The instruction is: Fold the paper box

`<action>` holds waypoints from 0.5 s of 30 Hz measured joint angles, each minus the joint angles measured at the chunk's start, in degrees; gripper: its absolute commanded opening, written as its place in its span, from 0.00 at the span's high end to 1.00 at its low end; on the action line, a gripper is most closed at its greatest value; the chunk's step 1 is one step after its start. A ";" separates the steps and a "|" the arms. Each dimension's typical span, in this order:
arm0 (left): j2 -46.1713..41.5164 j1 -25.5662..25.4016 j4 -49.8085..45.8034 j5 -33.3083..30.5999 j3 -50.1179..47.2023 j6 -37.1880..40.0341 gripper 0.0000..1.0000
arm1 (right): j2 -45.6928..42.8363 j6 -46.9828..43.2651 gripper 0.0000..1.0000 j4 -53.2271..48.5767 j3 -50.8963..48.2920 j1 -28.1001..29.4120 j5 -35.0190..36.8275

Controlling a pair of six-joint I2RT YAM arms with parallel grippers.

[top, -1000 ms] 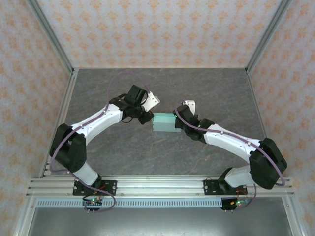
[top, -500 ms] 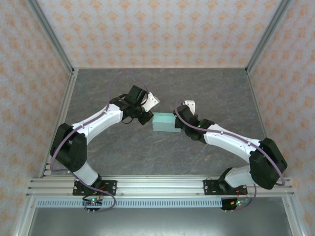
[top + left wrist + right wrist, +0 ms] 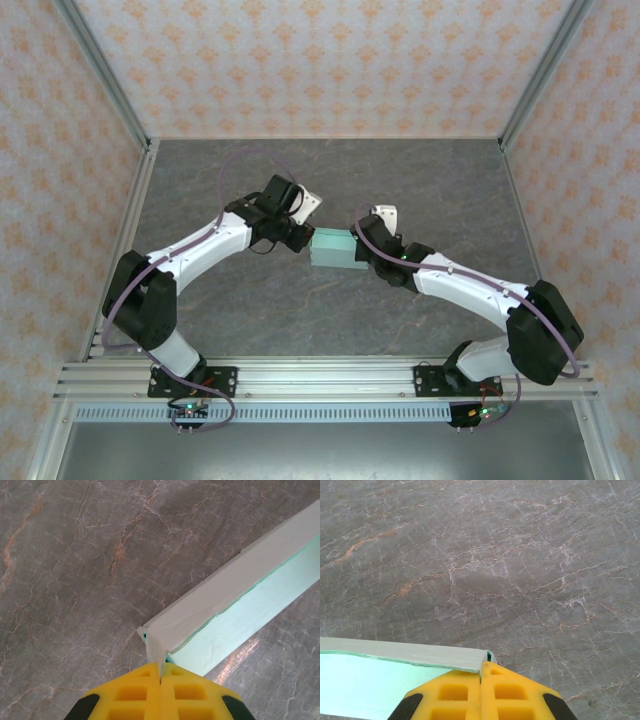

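The paper box (image 3: 334,250) is a small pale mint-blue rectangular box held between the two arms above the middle of the table. My left gripper (image 3: 303,241) is shut on its left end. In the left wrist view the yellow fingers (image 3: 125,695) pinch a thin grey-white flap at the corner of the paper box (image 3: 250,605). My right gripper (image 3: 364,250) is shut on the right end. In the right wrist view its yellow fingers (image 3: 520,695) clamp the corner of the paper box (image 3: 365,680), whose grey-white edge runs off to the left.
The grey marbled tabletop (image 3: 330,180) spreads around the box. Patterned walls (image 3: 320,60) and metal frame posts enclose the back and both sides. An aluminium rail (image 3: 330,375) carrying the arm bases runs along the near edge.
The left gripper and the box's left end have shifted very slightly; the box stays held between both grippers in nearly the same place.
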 measured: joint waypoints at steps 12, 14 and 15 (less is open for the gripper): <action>1.01 -0.22 0.39 0.00 1.01 -10.75 1.00 | 0.02 0.74 1.00 -0.15 0.00 0.00 0.44; 1.01 -0.22 0.39 0.00 1.05 -12.41 1.00 | 0.00 0.74 1.00 -0.15 0.00 0.00 0.42; 1.01 -0.22 0.42 0.00 1.05 -13.31 1.00 | 0.00 0.74 1.00 -0.15 0.00 0.07 0.44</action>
